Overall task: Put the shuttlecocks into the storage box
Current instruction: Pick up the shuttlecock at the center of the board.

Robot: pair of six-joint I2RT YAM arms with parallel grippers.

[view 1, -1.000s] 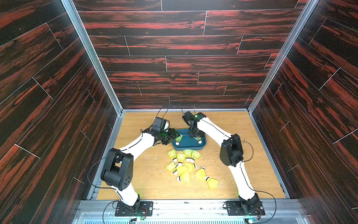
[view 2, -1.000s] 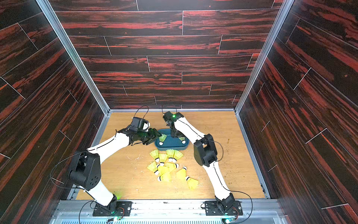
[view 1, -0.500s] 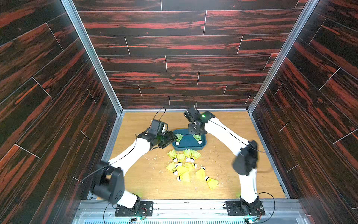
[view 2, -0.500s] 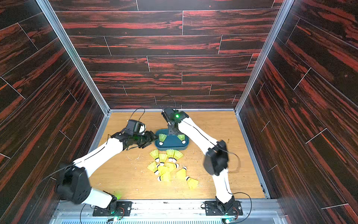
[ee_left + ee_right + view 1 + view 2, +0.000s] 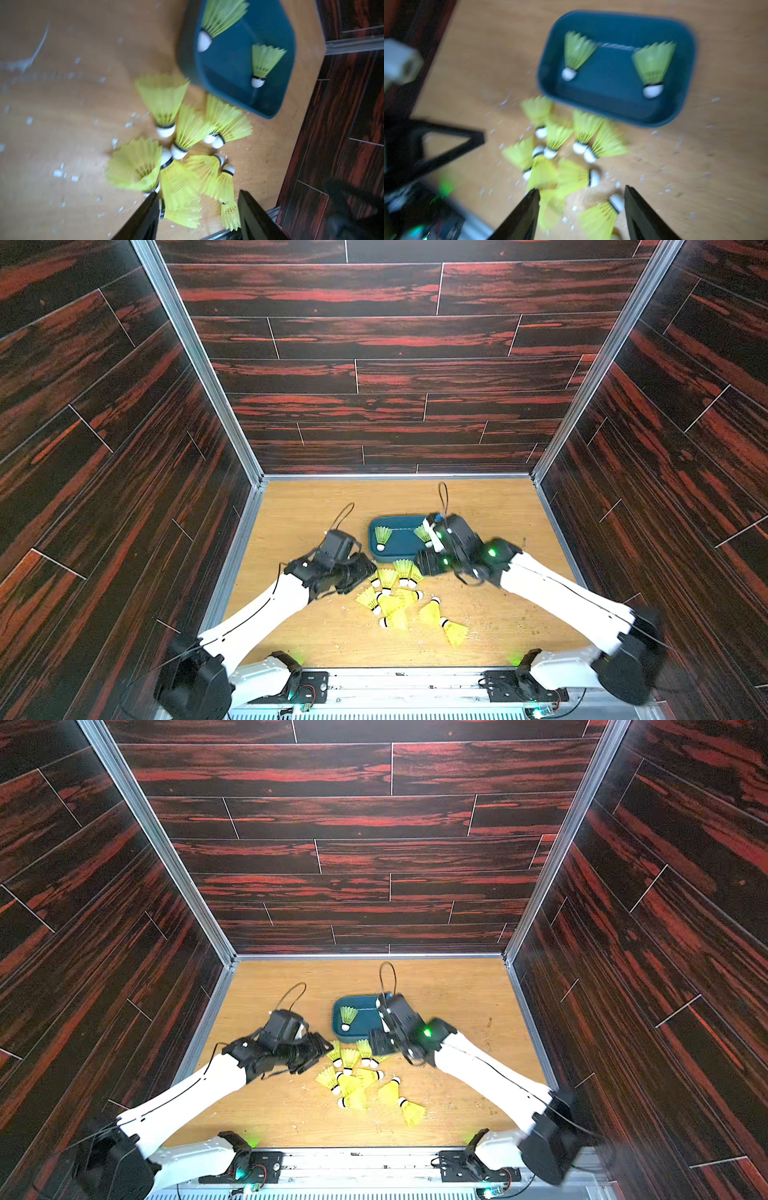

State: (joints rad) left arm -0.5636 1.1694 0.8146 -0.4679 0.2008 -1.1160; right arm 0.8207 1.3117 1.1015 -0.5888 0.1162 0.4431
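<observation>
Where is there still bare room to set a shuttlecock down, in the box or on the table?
Free: the storage box floor between its two shuttlecocks, and the table strip between the box and the back wall. Crowded: the pile of loose ones beside the box's near wall.

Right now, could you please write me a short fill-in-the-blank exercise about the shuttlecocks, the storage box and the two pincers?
1. The storage box already holds ____ shuttlecocks.
2. Neither the left pincer nor the right pincer grips anything; the jaws of both stand ____.
3. Every shuttlecock has a rounded tip coloured ____.

Missing words: two; open; white.
</observation>
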